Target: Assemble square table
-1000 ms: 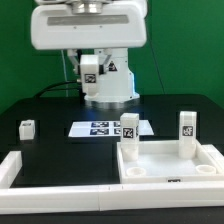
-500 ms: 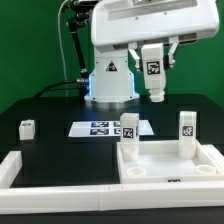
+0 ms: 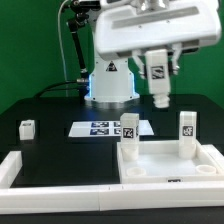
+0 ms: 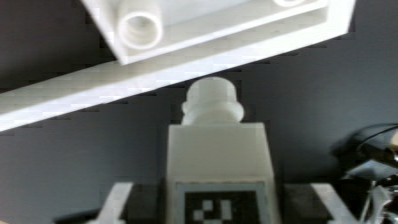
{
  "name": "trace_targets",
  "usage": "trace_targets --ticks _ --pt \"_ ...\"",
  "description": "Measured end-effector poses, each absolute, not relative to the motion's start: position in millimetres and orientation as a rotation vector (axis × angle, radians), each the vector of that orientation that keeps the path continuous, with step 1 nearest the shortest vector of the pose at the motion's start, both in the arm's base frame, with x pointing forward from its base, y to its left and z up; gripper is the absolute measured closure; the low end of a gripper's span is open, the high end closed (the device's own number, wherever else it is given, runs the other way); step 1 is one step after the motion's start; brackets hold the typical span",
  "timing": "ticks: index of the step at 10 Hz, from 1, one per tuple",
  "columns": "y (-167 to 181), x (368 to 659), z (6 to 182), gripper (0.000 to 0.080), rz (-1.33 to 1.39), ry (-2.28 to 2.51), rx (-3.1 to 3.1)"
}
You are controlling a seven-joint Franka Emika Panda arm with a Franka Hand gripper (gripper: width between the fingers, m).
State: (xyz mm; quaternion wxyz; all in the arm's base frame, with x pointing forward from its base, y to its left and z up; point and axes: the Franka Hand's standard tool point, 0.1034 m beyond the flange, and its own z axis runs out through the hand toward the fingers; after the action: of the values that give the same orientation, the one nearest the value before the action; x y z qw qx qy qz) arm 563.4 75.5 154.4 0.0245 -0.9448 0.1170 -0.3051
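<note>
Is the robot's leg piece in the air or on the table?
In the air: the leg hangs between the fingers, high above the black table.

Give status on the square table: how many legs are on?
Done: first leg and second leg stand upright at the tabletop's far corners, apparently fitted. In hand: the hand is shut on the third leg, in the air above the tabletop. Left: seat it, then the fourth leg, loose at the exterior view's left. Both near corners carry no leg.
</note>
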Motion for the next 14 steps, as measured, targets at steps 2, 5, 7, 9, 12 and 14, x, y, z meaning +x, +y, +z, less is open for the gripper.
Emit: trace_targets --ticks 2,5,7,9,12,14 --pt "111.8 575.6 129.0 0.0512 -0.966 0.221 -2.995" --pt "110.5 576.1 130.1 0.0512 -0.983 0.194 -3.018" --pt "108.5 576.8 130.3 0.0512 -0.99 0.18 -3.022" --pt "88.3 588.0 123.0 0.0512 -1.018 0.167 -3.035" --pt "80.9 609.1 113.4 0.0512 -1.022 0.177 -3.042" --pt "97.7 609.2 95.4 0.0512 -1.001 0.143 -3.047"
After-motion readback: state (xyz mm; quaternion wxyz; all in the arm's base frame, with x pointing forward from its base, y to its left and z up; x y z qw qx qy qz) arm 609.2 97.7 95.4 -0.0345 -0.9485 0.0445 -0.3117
